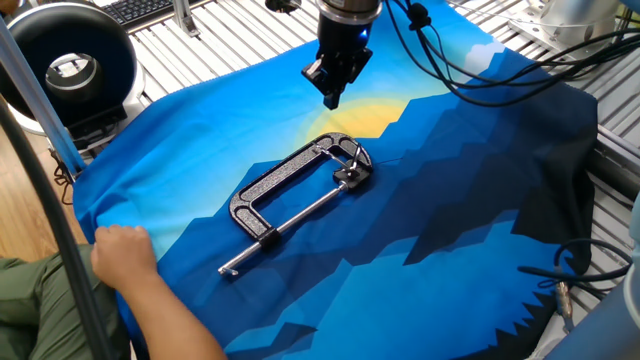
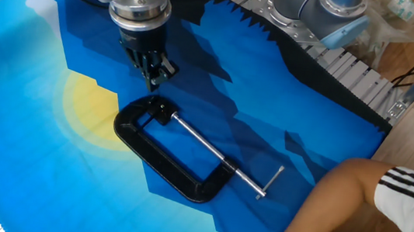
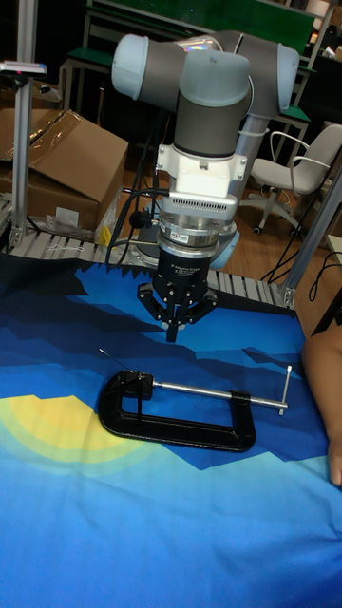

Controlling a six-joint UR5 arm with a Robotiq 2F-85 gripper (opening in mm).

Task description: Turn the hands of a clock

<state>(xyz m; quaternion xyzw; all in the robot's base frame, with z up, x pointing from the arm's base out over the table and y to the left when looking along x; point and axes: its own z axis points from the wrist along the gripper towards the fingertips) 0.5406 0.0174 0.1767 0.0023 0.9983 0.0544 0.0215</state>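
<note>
Lying below the end effector point(image 3: 172, 332): black C-clamp point(image 3: 176, 410).

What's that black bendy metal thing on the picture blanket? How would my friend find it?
Look at the big blue cloth with a yellow sun covering the table. Near its middle, just below the robot's hand, lies a black C-clamp. It is the only C-shaped thing there, with a shiny silver screw rod running along its open side.
</note>
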